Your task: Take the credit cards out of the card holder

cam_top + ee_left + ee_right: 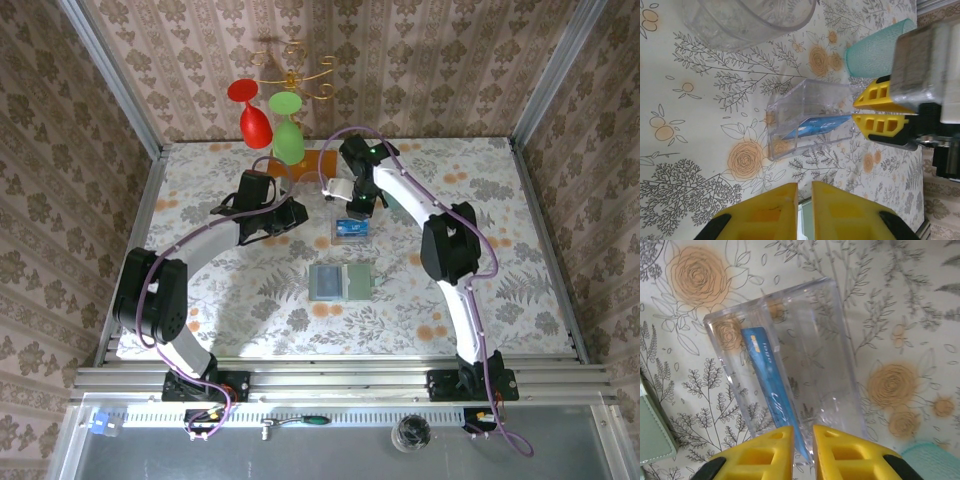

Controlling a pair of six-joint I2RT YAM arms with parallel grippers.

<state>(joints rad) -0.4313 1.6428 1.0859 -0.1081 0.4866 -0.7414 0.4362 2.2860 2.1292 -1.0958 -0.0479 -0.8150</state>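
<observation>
Over blue card point(766, 376), right tool point(802, 434), end hidden

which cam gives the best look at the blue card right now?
Right wrist. The blue card is large there, its face and print visible through the clear box. Left wrist shows the card as a slanted strip behind the box wall. In top external the card is a small blue patch.

I see the card holder point(340, 283) lying open nr the centre of the table point(520, 260), both panels flat. The blue card point(351, 229) sits just beyond it toward the far edge, w/ the right gripper point(352, 208) over it & the left gripper point(296, 216) just left. A red glass point(250, 110) & a green glass point(288, 138) hang at the far edge.
</observation>
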